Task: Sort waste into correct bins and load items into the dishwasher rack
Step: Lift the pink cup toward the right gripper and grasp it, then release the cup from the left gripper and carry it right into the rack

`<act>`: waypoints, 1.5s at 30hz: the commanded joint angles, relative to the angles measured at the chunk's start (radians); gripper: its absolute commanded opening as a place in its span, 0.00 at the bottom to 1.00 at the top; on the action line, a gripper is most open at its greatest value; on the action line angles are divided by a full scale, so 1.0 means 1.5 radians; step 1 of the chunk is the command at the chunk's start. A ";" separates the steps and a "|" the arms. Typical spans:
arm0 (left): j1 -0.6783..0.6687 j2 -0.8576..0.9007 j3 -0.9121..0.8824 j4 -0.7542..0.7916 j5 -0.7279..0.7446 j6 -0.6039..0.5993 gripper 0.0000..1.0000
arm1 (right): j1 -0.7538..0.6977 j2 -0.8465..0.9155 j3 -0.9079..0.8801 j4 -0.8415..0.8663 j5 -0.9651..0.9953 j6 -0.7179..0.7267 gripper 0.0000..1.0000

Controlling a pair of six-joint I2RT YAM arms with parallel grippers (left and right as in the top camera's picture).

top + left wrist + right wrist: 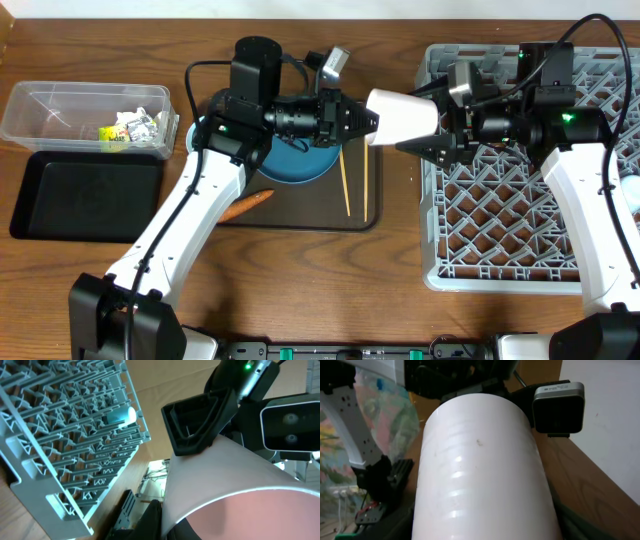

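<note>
Clear tub [28, 128]: is sitting near the desk's far-left corner, holding the yellow-green wrapper [110, 132] and the white tissue [140, 121].
Black tray [85, 195]: is lying just in front of the tub, along the desk's left edge.
Carrot [244, 205]: is lying at the front-left corner of the brown serving tray [300, 218], mid-desk.
Blue bowl [300, 165]: is sitting on the serving tray, under the left arm.
Chopsticks [346, 185]: are lying on the tray, right of the bowl.
Left tool [368, 122]: is pinching the rim of the pale pink cup [395, 112], jaws narrow.
Pale pink cup: is hanging sideways above the desk, between tray and rack.
Right tool [425, 120]: is straddling the cup's base; one finger [200, 425] is lying against its wall, clamped or not I cannot tell.
Rack [428, 200]: is filling the desk's right side, with a light blue cup [124, 416] lying inside.
</note>
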 commanded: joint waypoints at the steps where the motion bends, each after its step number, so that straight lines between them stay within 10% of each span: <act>1: -0.001 0.006 0.013 0.030 0.012 -0.018 0.10 | 0.005 0.002 -0.002 -0.005 -0.011 -0.003 0.66; 12: 0.008 0.006 0.012 0.023 0.011 0.031 0.62 | -0.009 0.002 -0.002 -0.006 0.026 0.062 0.52; 20: 0.082 0.005 0.012 -0.113 -0.083 0.158 0.75 | -0.066 0.002 -0.001 -0.007 0.370 0.347 0.46; 33: 0.130 -0.068 0.012 -0.497 -0.589 0.378 0.84 | -0.223 -0.012 0.168 -0.251 0.737 0.540 0.49; 45: 0.130 -0.152 0.012 -0.518 -0.623 0.379 0.86 | -0.373 0.021 0.209 -0.396 0.921 0.584 0.51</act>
